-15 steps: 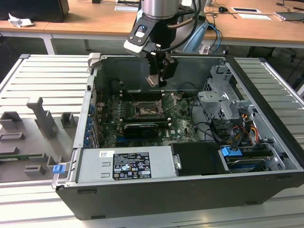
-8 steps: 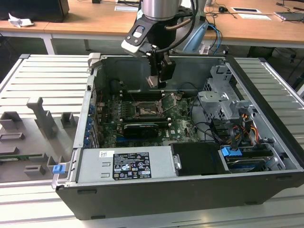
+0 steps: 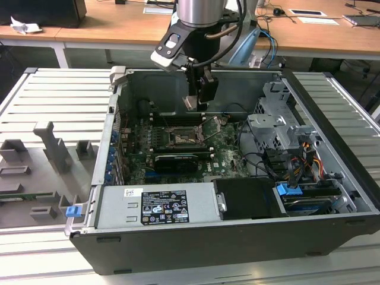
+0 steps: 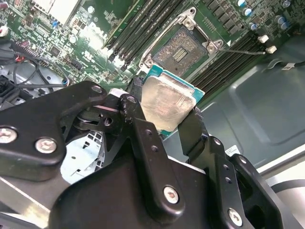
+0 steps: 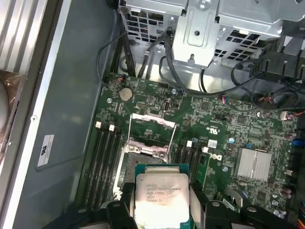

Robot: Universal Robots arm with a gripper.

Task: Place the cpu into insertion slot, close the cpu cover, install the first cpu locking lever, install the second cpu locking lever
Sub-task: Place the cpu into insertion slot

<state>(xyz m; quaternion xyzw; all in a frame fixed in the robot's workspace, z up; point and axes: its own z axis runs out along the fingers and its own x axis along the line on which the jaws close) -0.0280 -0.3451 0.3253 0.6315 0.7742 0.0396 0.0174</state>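
Observation:
My gripper [image 3: 193,104] hangs inside the open computer case, shut on the cpu [image 3: 190,103], a small square chip with a pale metal face. In both wrist views the cpu [image 4: 167,102] [image 5: 161,196] sits clamped between two black fingers [image 4: 137,93] [image 5: 125,202]. The insertion slot [image 3: 180,138] [image 4: 179,50] [image 5: 139,161] lies open on the green board, below the chip and apart from it. The cpu cover [image 5: 151,128] [image 3: 212,124] stands flipped up at the slot's edge. A thin wire lever [image 4: 243,50] sticks out beside the socket.
Long black memory slots [image 5: 105,157] flank the socket. A metal drive cage [image 3: 276,127] with cables fills the exterior view's right of the case. A grey power supply [image 3: 157,205] sits along the front. Grey fixture blocks [image 3: 50,145] stand on the table outside.

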